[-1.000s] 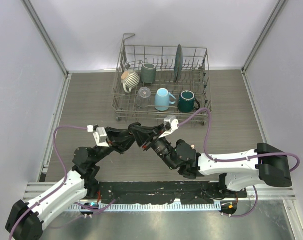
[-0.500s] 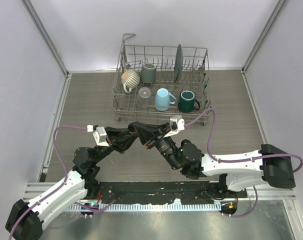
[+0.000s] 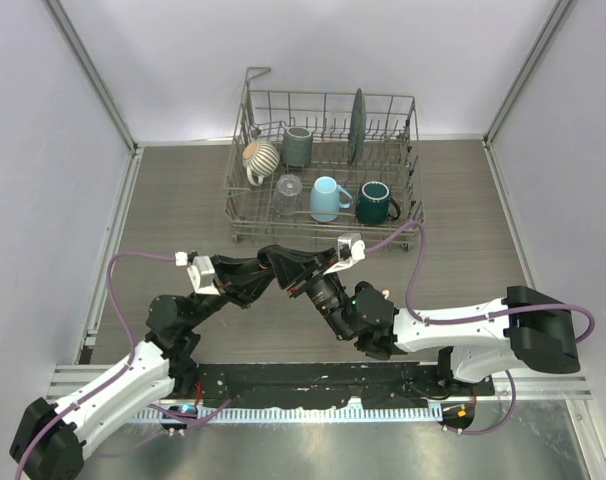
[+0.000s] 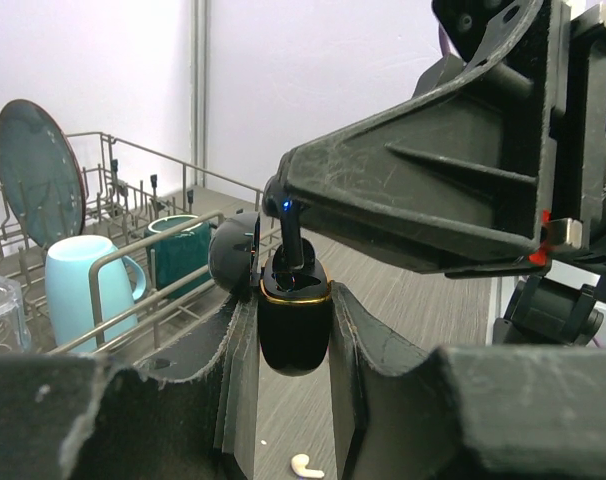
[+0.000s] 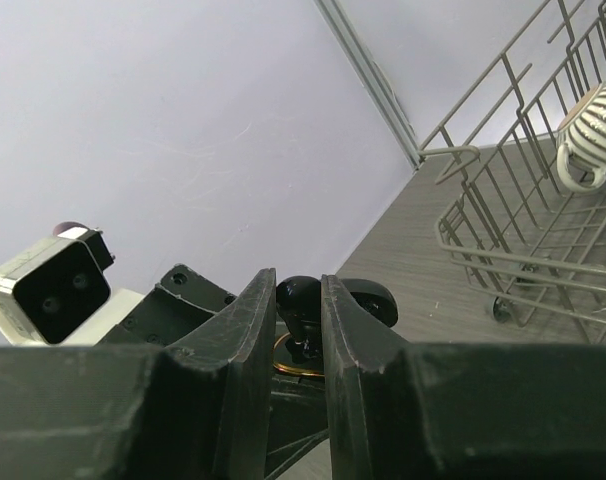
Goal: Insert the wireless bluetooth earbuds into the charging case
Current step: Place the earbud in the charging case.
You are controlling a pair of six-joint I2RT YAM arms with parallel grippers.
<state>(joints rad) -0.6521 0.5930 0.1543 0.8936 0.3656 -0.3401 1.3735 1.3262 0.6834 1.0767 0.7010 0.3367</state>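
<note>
The right gripper (image 5: 297,305) is pinched shut on a black earbud (image 4: 290,240), holding it by the rounded head with the stem pointing down. The stem's lower end sits at, or just inside, the mouth of the charging case (image 4: 294,340). The left gripper (image 4: 293,300) is clamped on the case's sides and holds it in the air above the bench (image 3: 183,200), in front of the dish rack (image 4: 133,275).

The likely risks:
- A slightly tilted stem could catch on the rim and jam.
- The stem could lever the case sideways out of its grip.
- Letting go before the bud seats could drop it.
- The open lid (image 4: 233,255) (close beside the right gripper's finger) could be knocked shut.

The earbud is small and glossy black, with a short stem and a blue light glowing near its top. The case is a rounded, glossy black shell with a thin gold band around its opening. A pale cream earbud (image 4: 305,465) lies on the bench below, well apart from the case.
</note>
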